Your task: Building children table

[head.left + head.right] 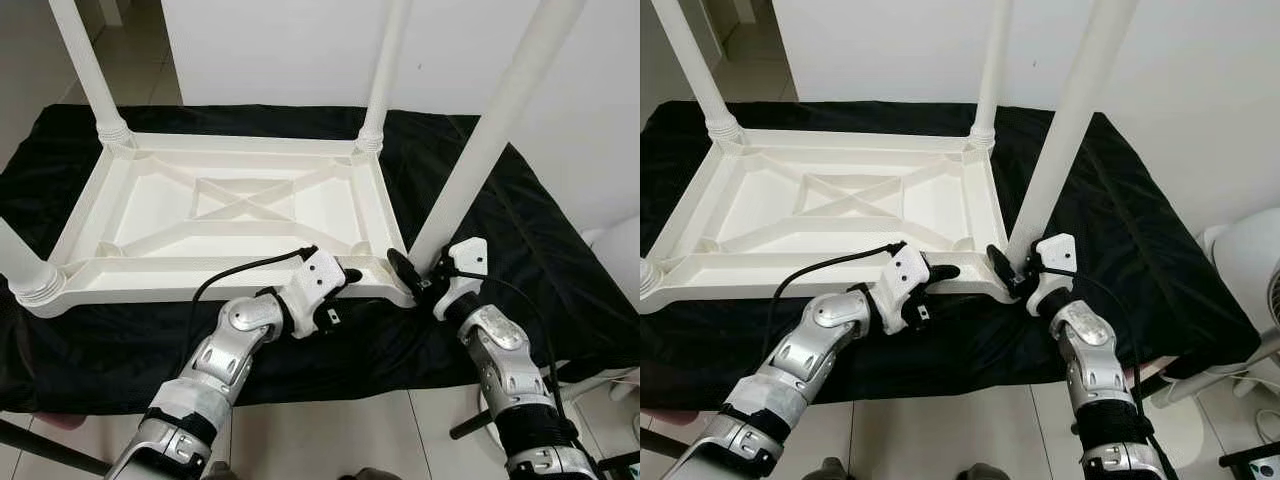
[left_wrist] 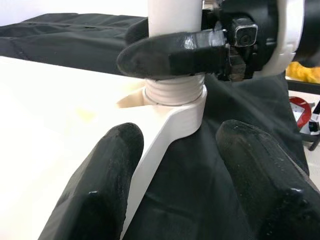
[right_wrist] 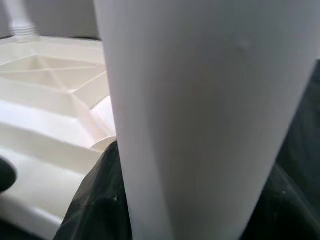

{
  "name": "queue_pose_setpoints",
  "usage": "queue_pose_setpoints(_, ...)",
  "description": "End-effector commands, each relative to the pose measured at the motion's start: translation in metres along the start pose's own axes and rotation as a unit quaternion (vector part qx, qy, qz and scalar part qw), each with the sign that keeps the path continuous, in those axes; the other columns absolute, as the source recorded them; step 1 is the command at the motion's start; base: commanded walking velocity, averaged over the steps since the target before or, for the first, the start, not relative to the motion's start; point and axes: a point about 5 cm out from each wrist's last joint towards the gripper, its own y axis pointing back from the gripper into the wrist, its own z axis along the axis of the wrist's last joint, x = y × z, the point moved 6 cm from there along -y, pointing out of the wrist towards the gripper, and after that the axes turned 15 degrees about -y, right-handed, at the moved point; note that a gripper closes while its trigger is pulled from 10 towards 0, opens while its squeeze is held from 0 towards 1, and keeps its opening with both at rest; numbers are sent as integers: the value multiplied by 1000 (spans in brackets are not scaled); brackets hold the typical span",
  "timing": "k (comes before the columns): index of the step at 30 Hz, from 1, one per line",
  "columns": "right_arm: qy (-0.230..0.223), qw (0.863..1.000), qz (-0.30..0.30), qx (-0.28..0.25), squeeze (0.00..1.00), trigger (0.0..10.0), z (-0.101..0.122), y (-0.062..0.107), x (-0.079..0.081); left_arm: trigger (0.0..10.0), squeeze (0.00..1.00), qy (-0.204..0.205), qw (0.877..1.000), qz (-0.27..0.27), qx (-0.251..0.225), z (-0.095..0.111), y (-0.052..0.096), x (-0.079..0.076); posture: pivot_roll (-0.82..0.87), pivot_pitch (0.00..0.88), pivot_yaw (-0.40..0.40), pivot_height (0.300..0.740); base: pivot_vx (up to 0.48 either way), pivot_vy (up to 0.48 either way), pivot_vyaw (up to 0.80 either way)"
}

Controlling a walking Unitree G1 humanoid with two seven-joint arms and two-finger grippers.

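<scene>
The upturned table [image 1: 235, 205] lies on a black cloth [image 1: 520, 250]. The right gripper [image 1: 418, 275] pinches the near-right leg [image 1: 490, 135] at its base, at the table's 5 o'clock corner. The left gripper [image 1: 345, 277], fingers [image 2: 95, 190] spread, straddles the near rim just beside that corner. Leg tops are cut off. The left wrist view shows the threaded collar [image 2: 175, 92].
</scene>
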Motion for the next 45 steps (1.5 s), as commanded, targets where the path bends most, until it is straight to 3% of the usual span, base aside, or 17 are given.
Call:
queue_pose_setpoints(1, -8, 998, -44, 34, 0, 10000, -24, 7, -5, 10000, 0, 1, 997, 80, 22, -6, 1, 17, 20, 0, -39, 740, 0, 0, 0)
queue_pose_setpoints(3, -8, 998, -44, 34, 0, 10000, -24, 7, -5, 10000, 0, 1, 997, 80, 22, -6, 1, 17, 20, 0, -39, 740, 0, 0, 0)
queue_pose_setpoints(8, -14, 992, -125, 3, 0, 10000, -20, 9, -11, 10000, 0, 18, 997, 80, 11, -6, 4, 18, 15, 0, -36, 740, 0, 0, 0)
queue_pose_setpoints(9, -25, 984, -175, -15, 0, 10000, -17, 13, -13, 10000, 0, 25, 996, 85, -3, -3, 4, 21, 20, 0, -40, 740, 0, 0, 0)
queue_pose_setpoints(13, -27, 979, -200, -24, 0, 10000, -16, 15, -10, 10000, 0, 27, 996, 82, -13, 0, 4, 22, 21, 0, -41, 740, 0, 0, 0)
queue_pose_setpoints(17, -44, 960, -274, -35, 0, 10000, -17, 18, -7, 10000, 0, 29, 997, 64, -29, 6, 5, 16, 22, 0, -42, 740, 0, 0, 0)
queue_pose_setpoints(27, -68, 965, -247, -55, 0, 10000, -13, 12, 11, 10000, 0, 28, 997, 53, -39, 11, 5, 14, 24, 0, -44, 740, 0, 0, 0)
queue_pose_setpoints(28, -73, 966, -243, -55, 1000, 10000, -13, 12, 12, 10000, 0, 28, 997, 52, -40, 12, 5, 14, 27, 0, -45, 740, 0, 0, 0)
queue_pose_setpoints(36, -72, 969, -228, -65, 1000, 10000, -7, 20, 15, 10000, 0, 27, 997, 50, -45, 15, 6, 13, 18, 0, -44, 740, 0, 0, 0)
queue_pose_setpoints(42, -62, 979, -185, -60, 1000, 10000, -3, 21, 21, 10000, 0, 27, 997, 48, -46, 16, 5, 14, 6, 0, -36, 740, 0, 0, 0)
queue_pose_setpoints(43, -58, 982, -169, -56, 0, 10000, -2, 22, 21, 10000, 0, 27, 997, 47, -47, 17, 5, 14, -1, 0, -28, 740, 0, 0, 0)
queue_pose_setpoints(45, -50, 985, -156, -51, 0, 10000, -2, 24, 20, 10000, 0, 26, 997, 46, -47, 17, 5, 15, -3, 0, -25, 740, 0, 0, 0)
